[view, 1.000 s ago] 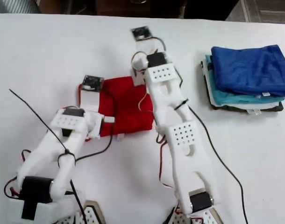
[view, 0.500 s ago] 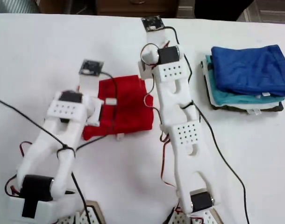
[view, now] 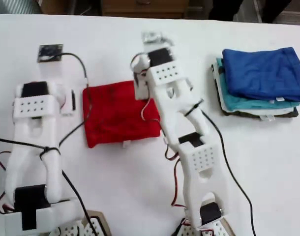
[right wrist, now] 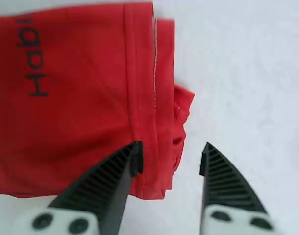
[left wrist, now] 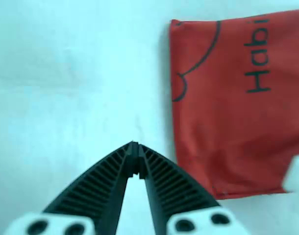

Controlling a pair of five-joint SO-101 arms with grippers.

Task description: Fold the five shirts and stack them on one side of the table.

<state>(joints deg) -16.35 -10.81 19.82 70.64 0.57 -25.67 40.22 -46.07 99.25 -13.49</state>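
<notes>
Right gripper (right wrist: 170,159) spread over red shirt (right wrist: 71,98) edge; left gripper (left wrist: 135,161) clenched, empty. Fold looked done; next: grasp, carry to stack (view: 260,83).

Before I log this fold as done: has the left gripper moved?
Yes. The left gripper moved left, off the red shirt, and now hangs beside it.

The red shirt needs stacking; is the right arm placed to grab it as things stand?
Probably yes: the right gripper is open, its fingers straddling an edge of the red shirt, nothing in the way.
</notes>
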